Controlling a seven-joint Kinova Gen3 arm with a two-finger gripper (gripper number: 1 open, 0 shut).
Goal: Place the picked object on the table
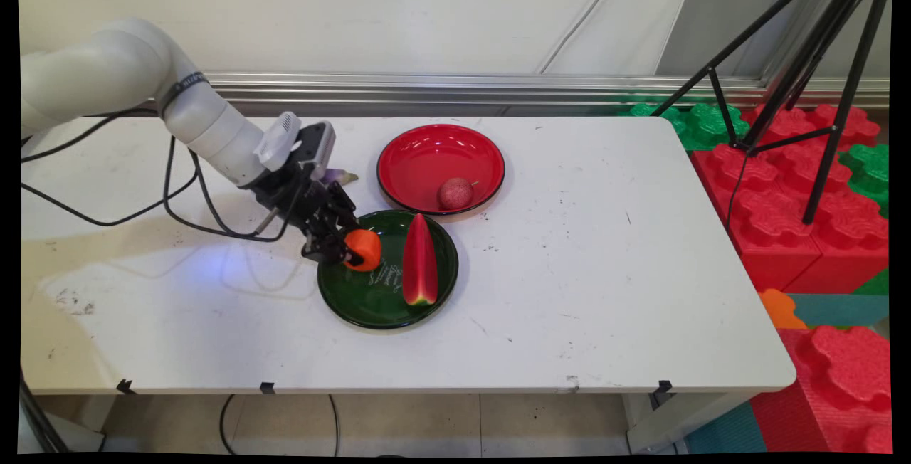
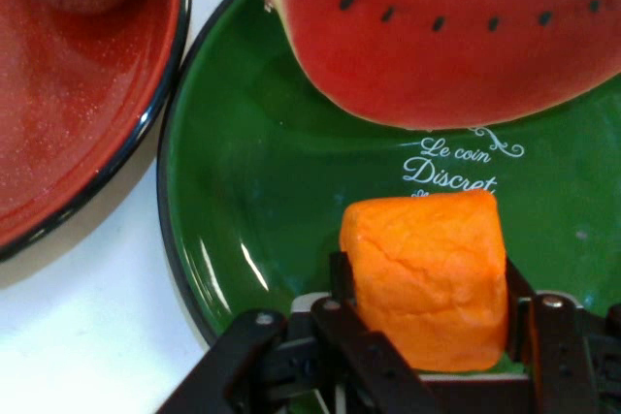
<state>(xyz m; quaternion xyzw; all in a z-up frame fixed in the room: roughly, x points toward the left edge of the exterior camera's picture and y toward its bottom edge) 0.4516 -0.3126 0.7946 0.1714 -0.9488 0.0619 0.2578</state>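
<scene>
White laminate bench carries everything, scuffed and marked, with the white arm reaching in from the far left. On it lie two round plates just beside one another: a glossy red plate with a dark rim on the far side, and a dark green glazed plate with white lettering nearer. A long red watermelon wedge with a green rind lies on the right half of the green plate. A small speckled reddish round fruit sits at the near edge of the red plate. The black two-finger gripper hangs over the left part of the green plate, its jaws clamped on a small orange block-shaped piece of toy food; from the hand camera the block sits squarely between the two fingers above the plate's lettering. Whether the block touches the plate or is held just above it cannot be told. A purplish thing behind the wrist is mostly hidden.
</scene>
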